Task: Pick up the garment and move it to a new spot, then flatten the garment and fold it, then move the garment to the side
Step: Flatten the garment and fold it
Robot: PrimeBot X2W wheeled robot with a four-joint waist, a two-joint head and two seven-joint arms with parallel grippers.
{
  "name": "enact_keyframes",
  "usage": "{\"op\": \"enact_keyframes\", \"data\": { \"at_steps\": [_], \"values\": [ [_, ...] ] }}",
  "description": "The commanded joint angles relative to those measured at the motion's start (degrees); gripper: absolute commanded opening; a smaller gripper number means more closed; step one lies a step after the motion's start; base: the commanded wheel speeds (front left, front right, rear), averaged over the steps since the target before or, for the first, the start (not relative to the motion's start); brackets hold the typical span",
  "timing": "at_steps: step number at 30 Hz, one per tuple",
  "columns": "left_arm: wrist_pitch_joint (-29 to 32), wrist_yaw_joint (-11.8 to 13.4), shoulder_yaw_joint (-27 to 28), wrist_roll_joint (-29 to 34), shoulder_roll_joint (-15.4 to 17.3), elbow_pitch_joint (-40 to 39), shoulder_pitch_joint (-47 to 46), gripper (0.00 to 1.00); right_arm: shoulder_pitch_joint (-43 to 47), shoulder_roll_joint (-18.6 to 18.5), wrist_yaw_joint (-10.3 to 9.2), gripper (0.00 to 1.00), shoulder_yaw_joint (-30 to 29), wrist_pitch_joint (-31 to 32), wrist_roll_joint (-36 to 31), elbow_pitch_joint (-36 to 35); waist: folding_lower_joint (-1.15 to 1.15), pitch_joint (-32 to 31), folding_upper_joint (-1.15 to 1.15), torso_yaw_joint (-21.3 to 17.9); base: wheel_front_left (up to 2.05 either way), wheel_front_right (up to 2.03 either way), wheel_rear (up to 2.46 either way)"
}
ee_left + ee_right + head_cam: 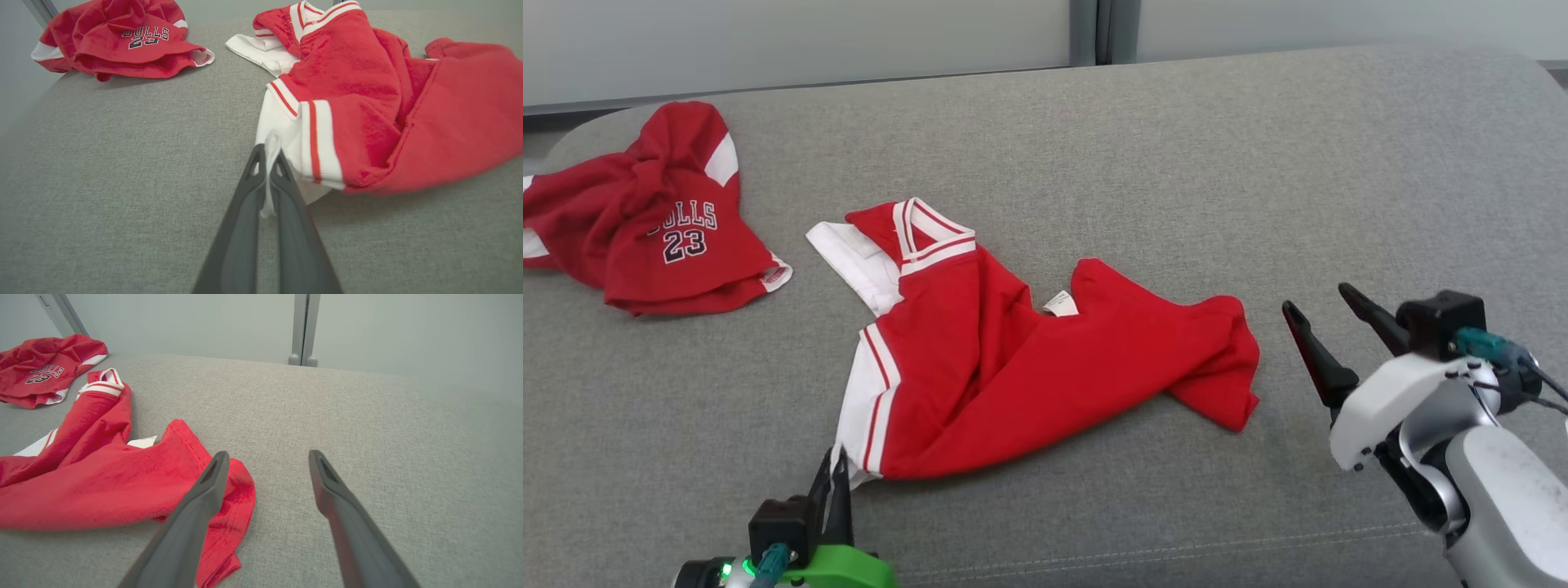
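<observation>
The grey upholstered surface [1192, 163] has a coarse weave and would likely drag on cloth pulled across it rather than lifted. The garment [1029, 367], red with white striped trim, lies crumpled at frame centre, folded over itself. Raised by one corner, it would probably bunch more. A second red jersey [662, 220] sits upper left, well apart, and rules out that corner as a new spot. The right gripper [1315, 298], lower right, has its fingers spread and holds nothing, just beside the garment's red end. The left gripper [836, 465], lower left, is clamped on the garment's white corner [271, 141]. The bite is thin, so slippage is judged the main risk.
</observation>
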Motion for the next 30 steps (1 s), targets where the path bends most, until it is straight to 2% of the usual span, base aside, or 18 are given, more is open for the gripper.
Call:
{"op": "enact_keyframes", "data": {
  "at_steps": [1,7,12,17,23,30],
  "values": [
    [0.0,-1.0,0.2,-0.2,-1.3,0.7,-1.6,1.0,-2.9,-1.4,-0.06,1.0,1.6,1.7,0.4,-0.1,0.0,-0.2,0.0,1.4,0.0,0.0,0.0],
    [0.0,-2.5,2.0,1.8,-3.7,-0.4,-2.4,1.0,-12.6,-5.1,-0.06,1.0,7.4,10.0,3.4,0.7,0.0,-0.1,0.0,5.3,0.0,0.0,0.0],
    [0.0,-3.4,3.2,4.5,-5.3,-4.6,-2.9,1.0,-19.8,-5.8,-0.07,1.0,12.3,16.2,7.8,5.1,0.0,1.1,0.0,10.2,0.0,0.0,0.0],
    [0.0,-4.8,3.2,6.8,-7.4,-8.1,-3.5,1.0,-25.0,-5.8,-0.06,1.0,16.1,19.0,10.9,12.1,0.0,3.1,0.0,15.5,0.0,0.0,0.0],
    [0.0,-5.6,3.5,8.4,-9.1,-10.4,-3.8,1.0,-28.2,-5.8,-0.06,1.0,19.3,20.1,13.2,19.0,0.0,4.4,0.0,19.4,0.0,0.0,0.0],
    [0.0,-6.6,4.6,9.8,-10.6,-11.4,-3.0,1.0,-29.9,-6.6,-0.06,1.0,23.9,22.4,16.9,24.5,0.0,4.9,0.0,21.7,0.0,0.0,0.0]
  ]
}}
